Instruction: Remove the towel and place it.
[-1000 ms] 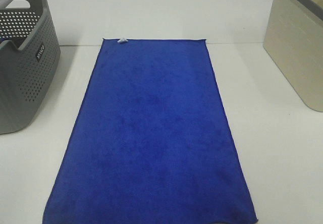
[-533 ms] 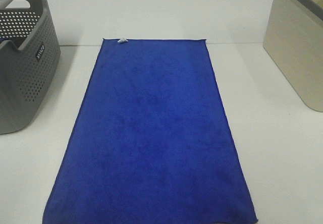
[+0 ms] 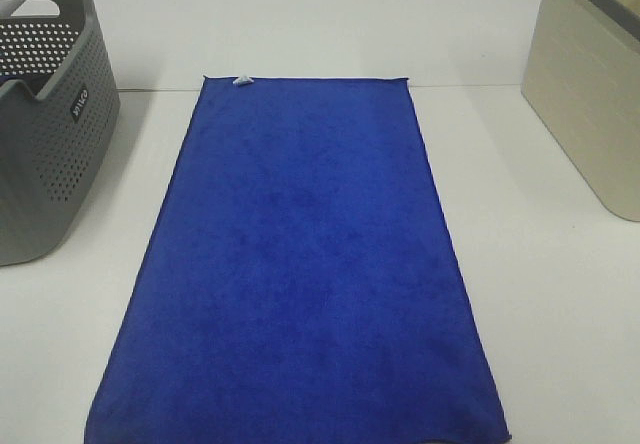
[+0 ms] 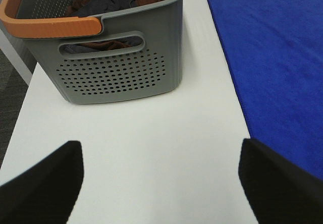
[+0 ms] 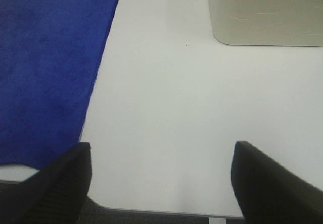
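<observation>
The royal-blue towel [image 3: 300,274] lies flat and spread out down the middle of the white table [image 3: 560,304], its small white tag [image 3: 241,80] at the far short edge. It also shows in the left wrist view [image 4: 282,57] and the right wrist view [image 5: 45,67]. Neither gripper shows in the exterior high view. My left gripper [image 4: 159,183] is open and empty over bare table between the basket and the towel. My right gripper [image 5: 161,183] is open and empty over bare table near the front edge, beside the towel's near corner.
A grey perforated basket [image 3: 45,134] with an orange handle [image 4: 45,24] stands at the far left and holds dark clothes [image 4: 111,4]. A beige bin [image 3: 590,104] stands at the far right, also in the right wrist view [image 5: 262,12].
</observation>
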You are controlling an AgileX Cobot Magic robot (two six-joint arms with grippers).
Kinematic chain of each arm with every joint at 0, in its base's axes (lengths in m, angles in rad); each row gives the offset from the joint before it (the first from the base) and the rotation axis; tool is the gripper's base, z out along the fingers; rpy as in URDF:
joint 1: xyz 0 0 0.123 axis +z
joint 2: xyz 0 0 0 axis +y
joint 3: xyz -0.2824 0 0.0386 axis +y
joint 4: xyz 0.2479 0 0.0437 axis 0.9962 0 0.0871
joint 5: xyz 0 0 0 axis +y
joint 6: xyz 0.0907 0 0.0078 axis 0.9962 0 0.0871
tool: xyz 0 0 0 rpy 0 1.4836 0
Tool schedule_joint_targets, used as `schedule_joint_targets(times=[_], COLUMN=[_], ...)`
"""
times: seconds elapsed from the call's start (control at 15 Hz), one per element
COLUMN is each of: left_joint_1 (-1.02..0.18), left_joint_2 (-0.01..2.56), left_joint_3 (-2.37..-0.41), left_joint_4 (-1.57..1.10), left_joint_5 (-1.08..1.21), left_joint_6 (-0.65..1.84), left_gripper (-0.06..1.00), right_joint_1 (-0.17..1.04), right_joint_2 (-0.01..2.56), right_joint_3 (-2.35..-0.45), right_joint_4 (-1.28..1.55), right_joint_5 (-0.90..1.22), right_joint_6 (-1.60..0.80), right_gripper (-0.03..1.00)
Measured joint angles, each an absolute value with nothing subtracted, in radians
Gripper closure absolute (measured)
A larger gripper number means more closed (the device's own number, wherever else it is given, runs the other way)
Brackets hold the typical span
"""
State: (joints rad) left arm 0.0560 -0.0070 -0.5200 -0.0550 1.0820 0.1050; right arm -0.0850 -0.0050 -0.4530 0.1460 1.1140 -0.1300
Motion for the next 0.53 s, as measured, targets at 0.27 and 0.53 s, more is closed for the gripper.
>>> schedule_joint_targets(times=[0.27, 0.53], left_joint_1=[0.056, 0.056], left_joint_2=[-0.007, -0.007], left_joint_3=[-0.52, -0.52], left_joint_4=[-0.055, -0.055], left_joint_5=[1.082, 1.082], left_joint_6=[0.105, 0.105], left_gripper=[0.15, 0.15], right_joint_1=[-0.085, -0.085], right_joint_2=[-0.005, -0.005], right_joint_3=[-0.453, -0.453], right_joint_4=[0.146, 0.146], right_joint_5=[1.114, 1.114], right_joint_6=[-0.13, -0.13], right_gripper=[0.22, 0.22])
